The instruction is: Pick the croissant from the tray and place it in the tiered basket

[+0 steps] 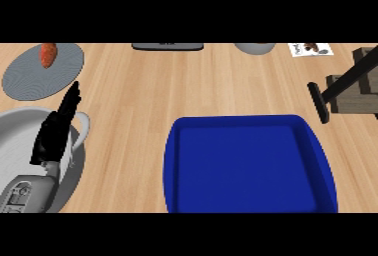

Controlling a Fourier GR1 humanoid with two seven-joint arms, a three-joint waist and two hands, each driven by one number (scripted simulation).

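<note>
In the head view, the tray (172, 165) is seen low on the counter (184, 85), and no croissant is seen in it: only its blue floor shows. The croissant can be found nowhere in this view, so its place cannot be told. The basket (356, 97) is cut by the right edge, with a black bar (318, 102) of its frame standing towards the tray. The right hand is not shown, and its state cannot be given. The left hand (55, 132) is seen at the left over a pale bowl (15, 125), released, its fingers straight and pointing up, at rest.

The placing is judged to be the step in hand, or already done. If it is in hand, the croissant should be brought in over a tier and between the frame's bars, the black bar being avoided. It should be let go only once it is borne by the tier. The hand should then be drawn back the way it came, so the basket is not knocked.

A white card (310, 49) with a dark picture lies at the top right; no writing on it can be read. Pale marks on a dark thing (167, 46) at the top edge cannot be read either. No brand is made out
</note>
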